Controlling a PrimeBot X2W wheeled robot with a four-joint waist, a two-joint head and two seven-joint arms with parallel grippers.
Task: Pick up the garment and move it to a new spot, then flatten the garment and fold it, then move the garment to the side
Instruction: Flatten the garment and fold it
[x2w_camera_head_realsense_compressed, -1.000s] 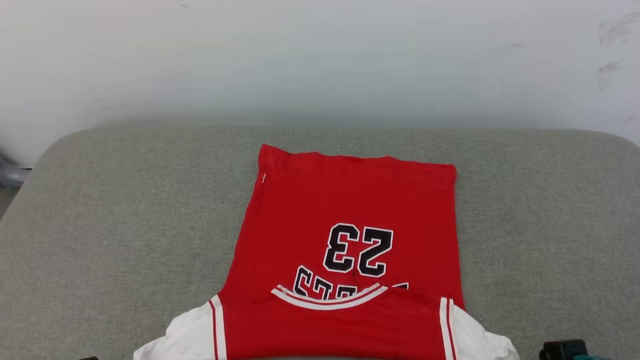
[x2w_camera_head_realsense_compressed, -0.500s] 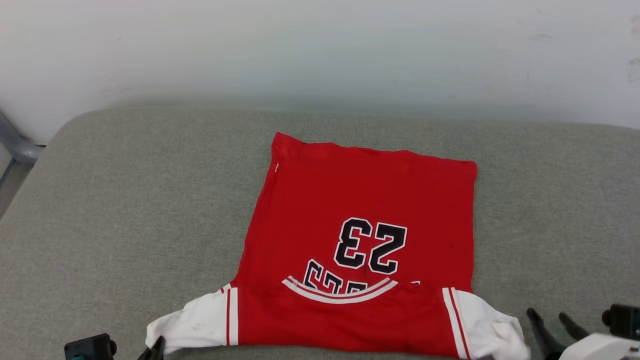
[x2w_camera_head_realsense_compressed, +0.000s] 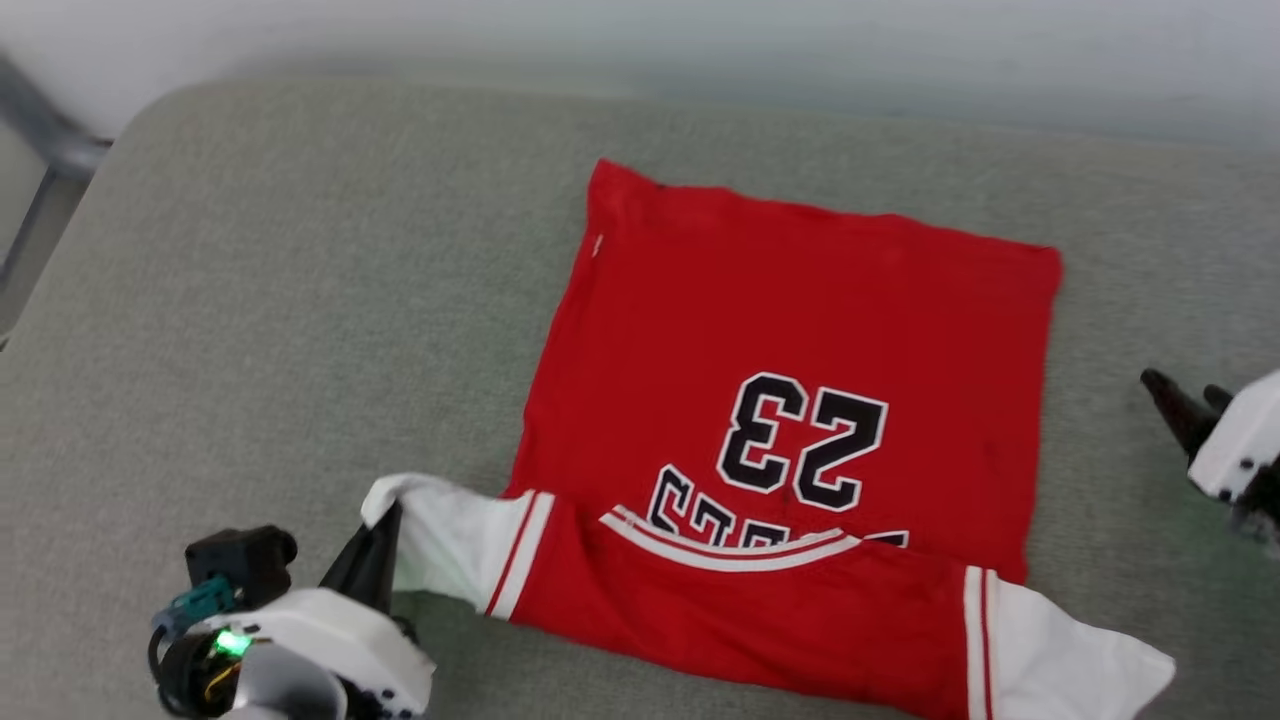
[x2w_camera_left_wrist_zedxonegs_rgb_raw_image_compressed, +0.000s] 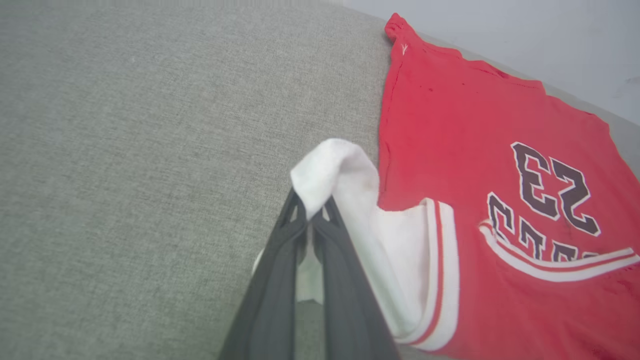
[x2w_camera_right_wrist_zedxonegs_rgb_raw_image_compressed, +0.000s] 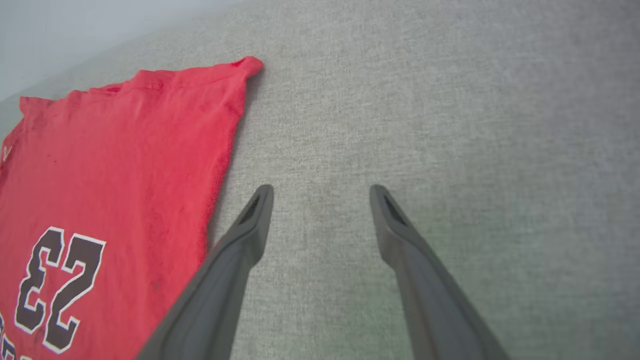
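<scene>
- The shirt (x2w_camera_head_realsense_compressed: 800, 330) lies spread on a grey padded cushion (x2w_camera_head_realsense_compressed: 250, 300), a little right of the middle in the head view, with its hem at the far side and its shoulders toward the robot.
- Its shoulder end is folded over the front, so the striped collar trim (x2w_camera_head_realsense_compressed: 730, 550) lies across the black lettering (x2w_camera_head_realsense_compressed: 690, 505) and hides part of it; the number 23 (x2w_camera_head_realsense_compressed: 800, 440) sits clear above the fold and reads upside down from the head view.
- The red body lies mostly flat, with its far left corner slightly raised.
- The white sleeve on the robot's right (x2w_camera_head_realsense_compressed: 1070, 660) lies flat on the cushion, pointing out toward the near right corner.
- The white sleeve on the robot's left (x2w_camera_head_realsense_compressed: 450, 535) is pulled up off the cushion at its end and bunched into a soft fold.
- The left gripper (x2w_camera_head_realsense_compressed: 385, 520) is clamped on the end of that sleeve; in the left wrist view its two dark fingers (x2w_camera_left_wrist_zedxonegs_rgb_raw_image_compressed: 280, 280) press together with white cloth pinched at their tips.
- The right gripper (x2w_camera_head_realsense_compressed: 1182, 388) stands spread wide with nothing between its fingers, over bare cushion near the shirt's right edge and not touching it.
- Beyond the cushion is a pale wall (x2w_camera_head_realsense_compressed: 700, 40), and a grey metal bar (x2w_camera_head_realsense_compressed: 50, 150) shows at the far left corner.
</scene>
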